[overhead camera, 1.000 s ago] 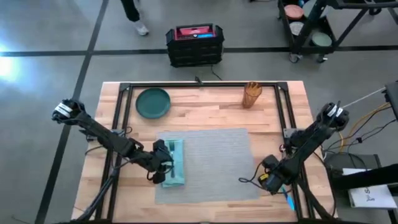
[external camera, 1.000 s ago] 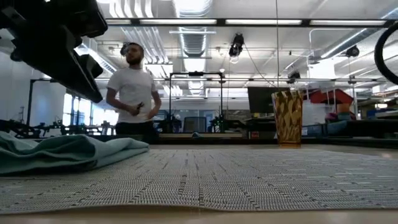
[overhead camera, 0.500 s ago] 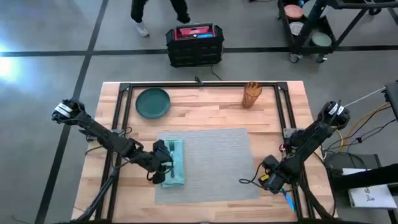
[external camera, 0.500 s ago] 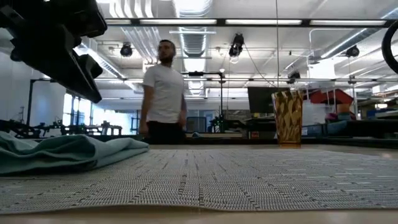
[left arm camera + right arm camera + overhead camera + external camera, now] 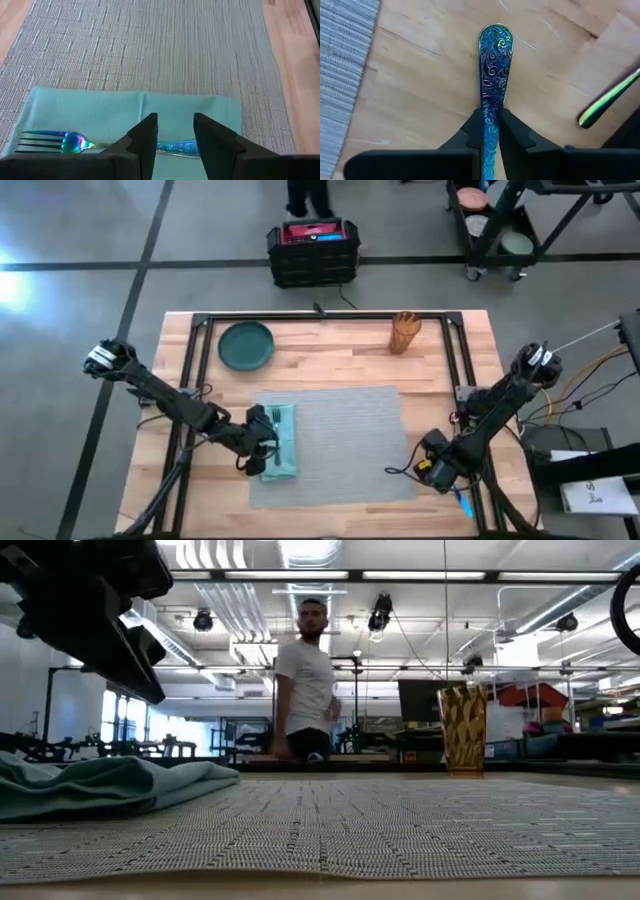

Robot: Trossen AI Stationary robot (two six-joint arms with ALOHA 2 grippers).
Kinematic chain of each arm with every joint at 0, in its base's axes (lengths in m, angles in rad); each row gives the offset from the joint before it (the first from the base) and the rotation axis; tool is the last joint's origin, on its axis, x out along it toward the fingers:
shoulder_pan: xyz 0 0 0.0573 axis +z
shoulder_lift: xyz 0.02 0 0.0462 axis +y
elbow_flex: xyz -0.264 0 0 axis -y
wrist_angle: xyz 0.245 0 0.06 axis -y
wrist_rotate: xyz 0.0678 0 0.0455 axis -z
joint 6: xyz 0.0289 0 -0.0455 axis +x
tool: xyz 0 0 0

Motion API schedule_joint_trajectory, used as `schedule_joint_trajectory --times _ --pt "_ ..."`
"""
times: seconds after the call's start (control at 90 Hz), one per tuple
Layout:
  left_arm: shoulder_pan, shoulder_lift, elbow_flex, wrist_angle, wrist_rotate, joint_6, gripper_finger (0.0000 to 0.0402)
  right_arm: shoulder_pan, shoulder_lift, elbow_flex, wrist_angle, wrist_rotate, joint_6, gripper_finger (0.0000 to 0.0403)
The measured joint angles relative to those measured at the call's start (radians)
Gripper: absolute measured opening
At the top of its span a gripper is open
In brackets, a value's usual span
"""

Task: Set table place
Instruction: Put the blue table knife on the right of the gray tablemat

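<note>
Over the napkin (image 5: 135, 115), left jaws gape above a fork (image 5: 65, 141); right jaws pinch a utensil handle (image 5: 492, 75).

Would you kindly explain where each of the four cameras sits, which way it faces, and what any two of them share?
High view: overhead, facing straight down on the table; both arms show.
Low view: tabletop height, facing level across the placemat toward a person; an arm overhead.
Left wrist view: on the left arm, facing the fork on the teal napkin; left tool open.
Right wrist view: on the right arm; right tool gripping an iridescent utensil handle.
Shared: high and left wrist views both show the napkin.
</note>
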Motion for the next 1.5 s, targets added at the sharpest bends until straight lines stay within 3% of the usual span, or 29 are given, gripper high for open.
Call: schedule_joint_trajectory --times 0.167,0.356,0.5,0.711,0.911,1.233,1.5 --pt "0.0 0.0 0.0 0.0 0.0 0.0 0.0114 -0.004 0.002 0.035 -0.01 0.097 -0.005 0.0001" --pt "0.0 0.0 0.0 0.007 0.0 0.0 0.0114 -0.011 0.004 0.047 -0.024 0.1 -0.015 0.0004" --pt "0.0 -0.002 0.0 0.009 0.001 0.0 0.0114 -0.009 -0.008 0.05 -0.024 0.058 -0.031 0.0001" --pt "0.0 -0.002 0.0 0.012 0.001 0.0 0.0114 0.006 -0.03 0.094 -0.02 -0.111 -0.07 0.0001" --pt "0.0 -0.002 0.0 0.016 0.001 0.0 0.0114 0.059 0.008 0.106 0.033 -0.124 -0.059 0.0002" --pt "0.0 -0.002 0.0 0.024 0.004 0.0 0.0114 0.085 0.13 0.11 0.149 -0.071 -0.029 0.0003" --pt "0.001 0.002 0.0 0.122 0.006 0.01 0.0114 0.059 0.133 0.106 0.137 0.166 0.027 0.0003"
